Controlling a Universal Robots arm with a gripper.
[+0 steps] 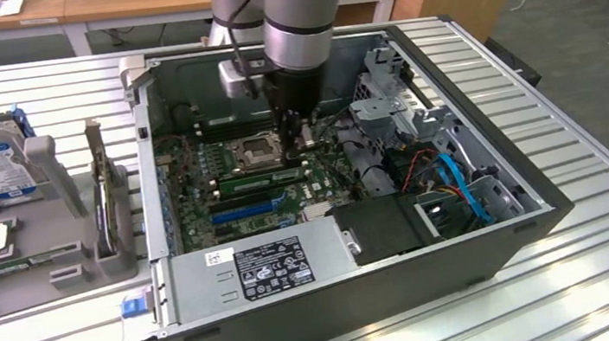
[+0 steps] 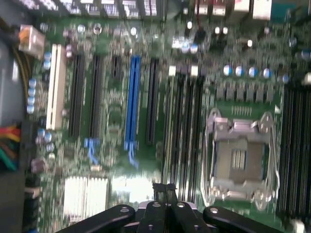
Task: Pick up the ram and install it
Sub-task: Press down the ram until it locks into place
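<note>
- Ram (image 1: 263, 178) sits edge-up in the slots just beside the CPU socket (image 1: 253, 151), looks seated or close to it.
- Gripper (image 2: 165, 188) is pinched closed, with nothing visibly between the fingers.
- Gripper is right over one end of the stick, whose long axis runs straight away from the fingertips along the slot.

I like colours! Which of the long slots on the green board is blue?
The bright blue slot, standing between black slots in the row. Another slot, beside the yellow wires, is white.
</note>
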